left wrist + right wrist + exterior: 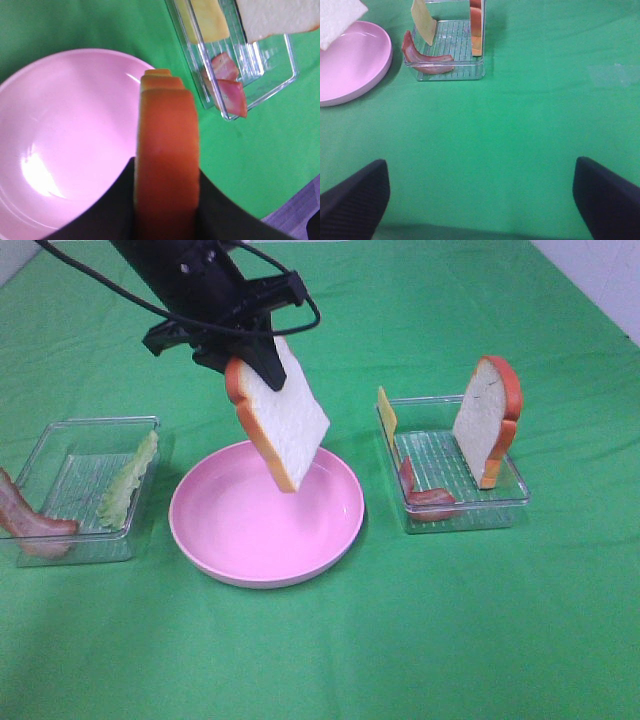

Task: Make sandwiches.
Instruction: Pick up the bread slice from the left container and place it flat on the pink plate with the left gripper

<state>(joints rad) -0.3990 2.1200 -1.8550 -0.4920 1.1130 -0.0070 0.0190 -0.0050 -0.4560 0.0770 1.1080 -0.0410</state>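
A: Where is the bread slice [283, 425] hanging?

B: Above the pink plate [225, 535], not touching it, long axis tilting down. The left jaws are gripping its crust end. The right jaws are gaping empty over the desk [520, 150], farther off.

**No legible markings in any view**

No text, label, brand, number or sign can be read. The bread slice [290, 430] clamped in the left gripper [262, 368] is seen plain. So are the pink plate [230, 530] beneath that gripper and the left tray [100, 421] and the right tray [465, 512] on either side of it.
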